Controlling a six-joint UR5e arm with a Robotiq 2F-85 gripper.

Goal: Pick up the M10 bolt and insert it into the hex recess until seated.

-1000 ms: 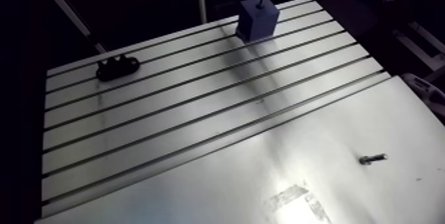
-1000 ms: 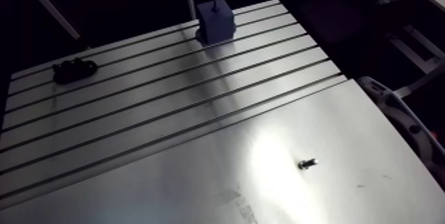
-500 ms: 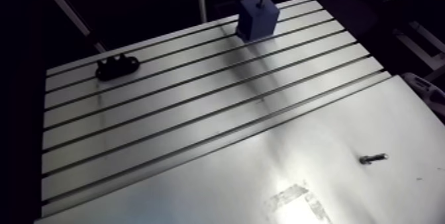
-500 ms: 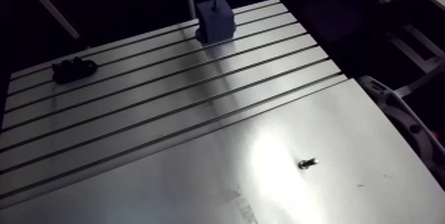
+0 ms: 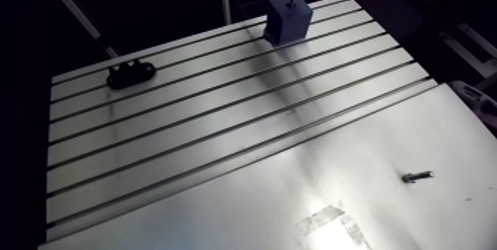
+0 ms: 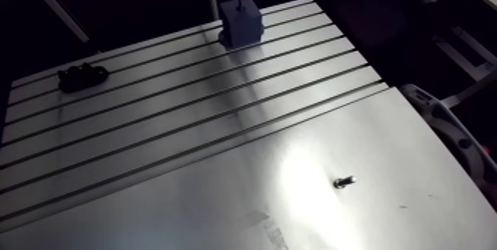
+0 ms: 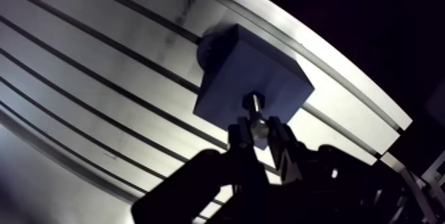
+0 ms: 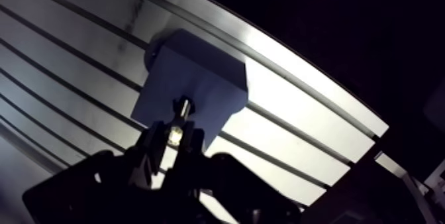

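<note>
Here, in the wrist view, the gripper (image 7: 260,134) is closed narrowly on a bolt (image 7: 255,111). Its two dark fingers (image 7: 242,144) press on either side of the bright metal head. The shank points away from the gripper, down toward a blue block (image 7: 228,84). The tip of the shank meets the block's top face near its middle, at a small dark spot. Whether the tip sits inside a recess or only touches the surface cannot be told. The block stands on a slotted table (image 5: 185,112), close to its far edge, with dark parallel slots running under and beside it. In the arm view the same block shows as a small blue cube at the far side of the table, with a thin dark line rising from its top. Well apart from it, near the table's far left corner, lies a black part (image 5: 131,74) with a lobed outline, flat on the ribs between two slots. The near side of the table is covered by a smooth plate (image 5: 259,208) with a bright glare patch on it. On this plate, toward the right and far from the block, a second bolt (image 5: 416,177) stands upright, alone, touching nothing else.
</note>
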